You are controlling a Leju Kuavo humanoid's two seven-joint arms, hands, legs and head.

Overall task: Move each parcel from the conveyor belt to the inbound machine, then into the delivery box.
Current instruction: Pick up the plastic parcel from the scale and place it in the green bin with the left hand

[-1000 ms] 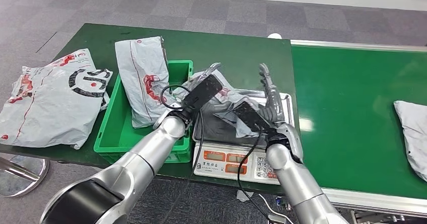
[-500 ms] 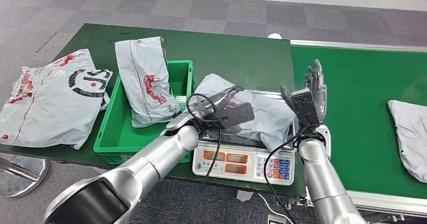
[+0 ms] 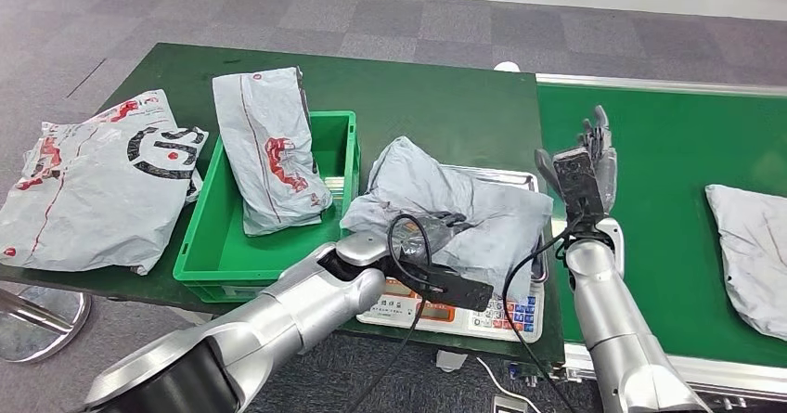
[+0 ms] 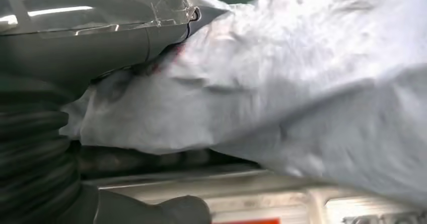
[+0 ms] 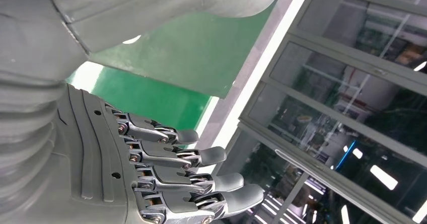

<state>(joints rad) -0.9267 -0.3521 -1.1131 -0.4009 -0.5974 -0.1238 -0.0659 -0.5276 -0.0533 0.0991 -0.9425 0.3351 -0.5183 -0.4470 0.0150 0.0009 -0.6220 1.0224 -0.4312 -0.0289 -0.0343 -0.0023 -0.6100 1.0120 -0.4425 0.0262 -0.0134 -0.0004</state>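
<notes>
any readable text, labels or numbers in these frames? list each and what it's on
Nothing reads cleanly.
Large parcel on the left of the table: big black logo letters, maybe "JS", cut off by folds; red print too small to read.
Parcel in the green bin: red marking, unreadable.
Scale: displays and keypad too small to read.
Parcel on the scale, and in the left wrist view: no legible print.

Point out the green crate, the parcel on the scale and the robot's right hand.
green crate (image 3: pixel 206 266), head view, front rim.
parcel on the scale (image 3: pixel 473 211), head view, middle of the grey bag.
right hand (image 3: pixel 587 164), head view, back of the hand.
</notes>
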